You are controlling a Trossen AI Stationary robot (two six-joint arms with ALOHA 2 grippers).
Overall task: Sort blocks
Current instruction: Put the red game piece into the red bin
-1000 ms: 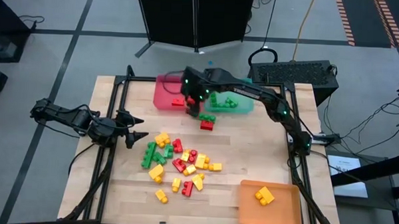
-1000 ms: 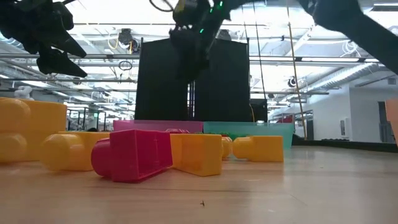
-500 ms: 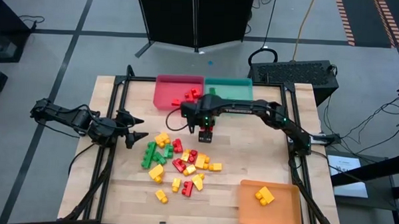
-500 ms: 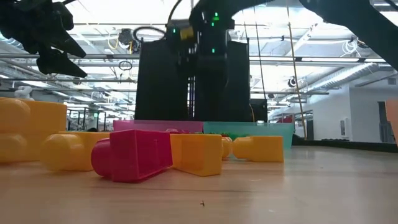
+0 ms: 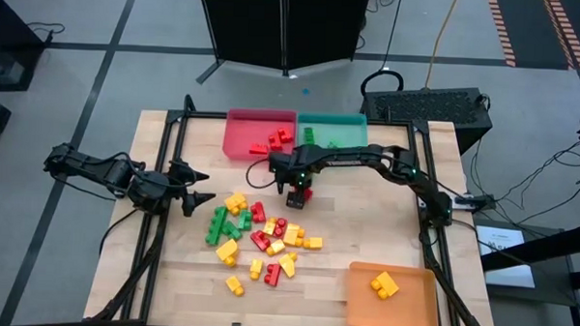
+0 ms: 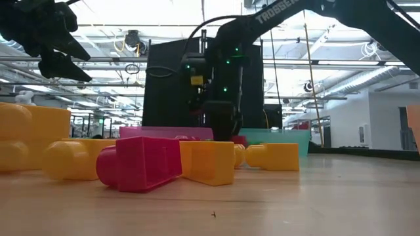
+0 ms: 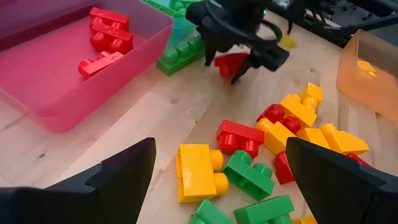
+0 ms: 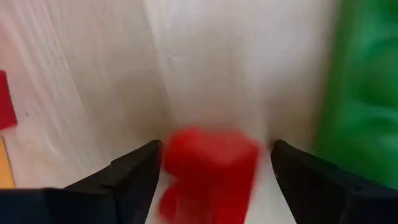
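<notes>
My right gripper (image 5: 297,186) hangs low over the middle of the table, open. Its fingers stand on either side of a red block (image 8: 208,171) that lies on the wood; the left wrist view shows that block (image 7: 231,62) under the gripper (image 7: 242,59). A green block (image 7: 180,56) lies beside it, against the teal tray. The main heap of red, green and yellow blocks (image 5: 259,230) sits nearer the near edge. My left gripper (image 5: 200,184) waits open by the table's left side, pointing at the heap.
The red tray (image 5: 243,132) with a few red blocks (image 5: 271,141) and the teal tray (image 5: 344,126) with green ones stand at the far edge. The orange tray (image 5: 416,303) at the near right corner holds a yellow block (image 5: 383,284). Bare wood lies right of the heap.
My right gripper has moved from above the red tray toward the near edge and come down over the red block in the table's middle. The left arm has kept still.
</notes>
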